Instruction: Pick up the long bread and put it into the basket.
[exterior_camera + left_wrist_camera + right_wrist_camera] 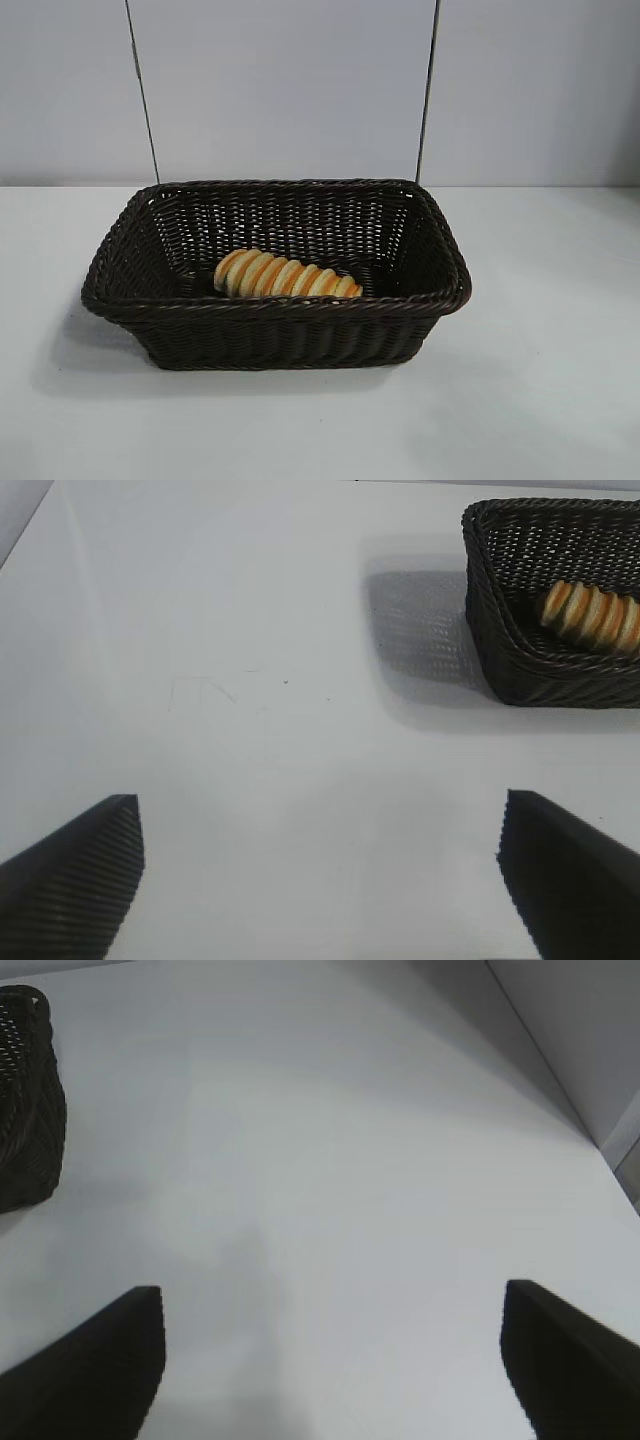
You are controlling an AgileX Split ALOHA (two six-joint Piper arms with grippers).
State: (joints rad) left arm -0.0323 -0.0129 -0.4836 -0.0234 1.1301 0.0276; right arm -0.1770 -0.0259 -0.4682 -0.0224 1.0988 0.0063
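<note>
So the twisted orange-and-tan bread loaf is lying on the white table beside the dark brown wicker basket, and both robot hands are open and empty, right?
Not quite. The twisted orange-and-tan bread loaf lies inside the dark brown woven wicker basket, not beside it on the white table; the exterior view shows this. The rest holds: the left gripper and right gripper are open and empty.

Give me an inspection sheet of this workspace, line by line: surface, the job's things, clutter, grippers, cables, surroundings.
Surface: white table, bare around the basket.
Job's things: long bread lies inside the dark wicker basket, near its front wall.
Clutter: nothing seen.
Grippers: left gripper open, over bare table beside the basket; right gripper open, over bare table on the basket's other side; neither holds anything.
Cables: two thin dark lines run up the back wall; cannot tell whether they are cables.
Surroundings: plain pale wall.
</note>
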